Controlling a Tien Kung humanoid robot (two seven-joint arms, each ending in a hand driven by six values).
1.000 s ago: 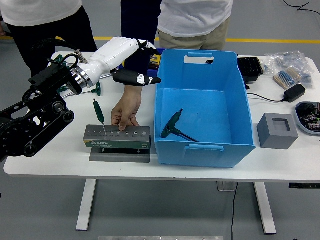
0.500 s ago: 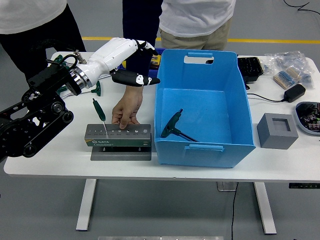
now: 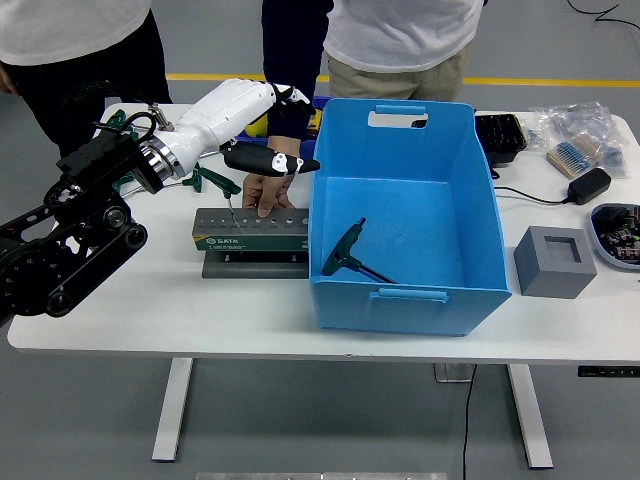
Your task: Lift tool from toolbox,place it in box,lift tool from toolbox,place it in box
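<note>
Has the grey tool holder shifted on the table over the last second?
Yes. The grey tool holder has moved away from the table's near edge and rightwards, now almost against the blue box; a person's hand rests on it.

Grey toolbox (image 3: 252,229), long slotted block on dark base, beside blue box (image 3: 405,215); one green-handled tool (image 3: 218,181) standing in it, another (image 3: 348,251) lying inside box.
</note>
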